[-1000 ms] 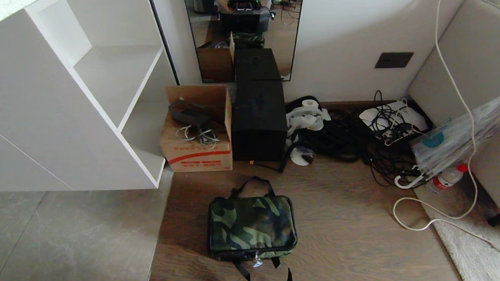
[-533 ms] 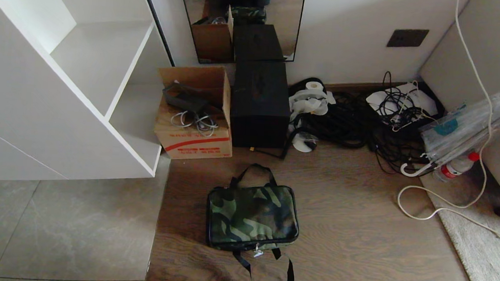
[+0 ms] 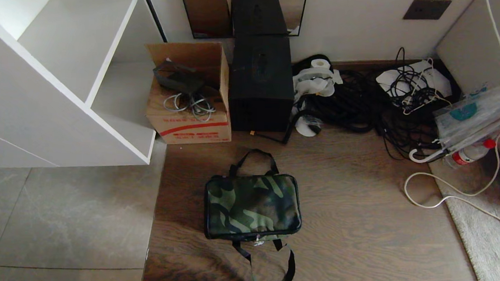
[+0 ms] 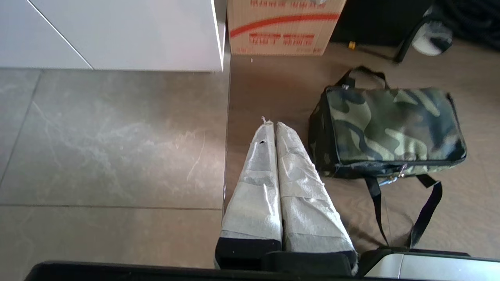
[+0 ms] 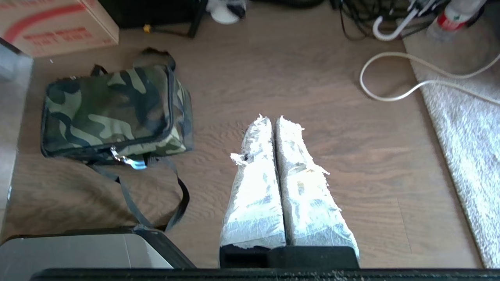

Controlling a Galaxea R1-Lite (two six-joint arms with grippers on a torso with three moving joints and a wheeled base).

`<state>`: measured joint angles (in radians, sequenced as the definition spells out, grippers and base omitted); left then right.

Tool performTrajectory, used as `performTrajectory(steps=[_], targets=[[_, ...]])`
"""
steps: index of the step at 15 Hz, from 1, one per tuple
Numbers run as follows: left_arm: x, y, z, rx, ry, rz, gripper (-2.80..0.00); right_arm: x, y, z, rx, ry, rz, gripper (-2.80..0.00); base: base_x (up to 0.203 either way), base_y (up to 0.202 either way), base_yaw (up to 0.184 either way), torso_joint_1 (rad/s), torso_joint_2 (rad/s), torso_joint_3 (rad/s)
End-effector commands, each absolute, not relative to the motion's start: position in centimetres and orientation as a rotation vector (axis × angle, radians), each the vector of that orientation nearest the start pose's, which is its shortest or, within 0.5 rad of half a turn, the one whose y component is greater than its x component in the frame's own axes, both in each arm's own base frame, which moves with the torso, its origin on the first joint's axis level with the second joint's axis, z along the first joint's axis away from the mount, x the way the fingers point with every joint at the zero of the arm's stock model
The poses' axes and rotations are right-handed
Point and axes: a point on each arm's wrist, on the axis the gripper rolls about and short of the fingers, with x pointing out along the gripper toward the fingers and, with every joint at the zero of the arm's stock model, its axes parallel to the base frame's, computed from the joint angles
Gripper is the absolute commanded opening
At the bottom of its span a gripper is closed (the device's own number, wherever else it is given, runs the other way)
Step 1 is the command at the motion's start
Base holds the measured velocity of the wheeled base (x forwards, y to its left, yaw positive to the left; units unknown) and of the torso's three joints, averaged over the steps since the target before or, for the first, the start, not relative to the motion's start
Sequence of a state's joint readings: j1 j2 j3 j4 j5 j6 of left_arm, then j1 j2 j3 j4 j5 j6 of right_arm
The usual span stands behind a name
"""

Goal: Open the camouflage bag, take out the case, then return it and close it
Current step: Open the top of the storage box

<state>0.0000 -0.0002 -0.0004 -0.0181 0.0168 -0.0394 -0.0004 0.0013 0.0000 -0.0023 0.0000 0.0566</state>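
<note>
Wood-grain flooring carries the camouflage bag (image 3: 253, 207), a soft zipped rectangle lying flat before a cardboard box (image 3: 189, 111) and a black box (image 3: 260, 85). Left gripper (image 4: 272, 125) and right gripper (image 5: 270, 119), tape-wrapped, hang pressed together, empty, flanking it.

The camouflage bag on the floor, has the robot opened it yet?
Not yet. Nothing looks done: the soft green camouflage fabric bag lies zipped shut on the wooden floor, its black strap handles loose, and no case shows. Nothing is in hand either: the left gripper and right gripper are shut and empty, beside the bag. Opening, removing, returning and closing all remain.
</note>
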Motion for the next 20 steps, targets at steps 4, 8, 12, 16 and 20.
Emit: performTrajectory(steps=[4,8,12,16,20], targets=[[-2.21,0.04,7.5,-0.04,-0.011,0.017,-2.8,-2.27,0.0,7.58,0.057,-0.001,0.002,-2.8,0.0,0.0,0.0,0.002,0.0,-0.197],[-2.21,0.04,7.48,-0.04,-0.01,0.018,-2.8,-2.27,0.0,7.58,0.057,-0.002,0.0,-2.8,0.0,0.0,0.0,0.003,0.0,-0.199],[-2.21,0.04,7.49,-0.038,-0.01,0.018,-2.8,-2.27,0.0,7.58,0.057,-0.002,0.0,-2.8,0.0,0.0,0.0,0.001,0.0,-0.175],[-2.21,0.04,7.48,-0.041,-0.01,0.017,-2.8,-2.27,0.0,7.58,0.057,-0.001,0.001,-2.8,0.0,0.0,0.0,0.0,0.0,-0.023],[-2.21,0.04,7.49,-0.04,-0.01,0.017,-2.8,-2.27,0.0,7.58,0.057,-0.002,0.0,-2.8,0.0,0.0,0.0,0.0,0.0,0.0]])
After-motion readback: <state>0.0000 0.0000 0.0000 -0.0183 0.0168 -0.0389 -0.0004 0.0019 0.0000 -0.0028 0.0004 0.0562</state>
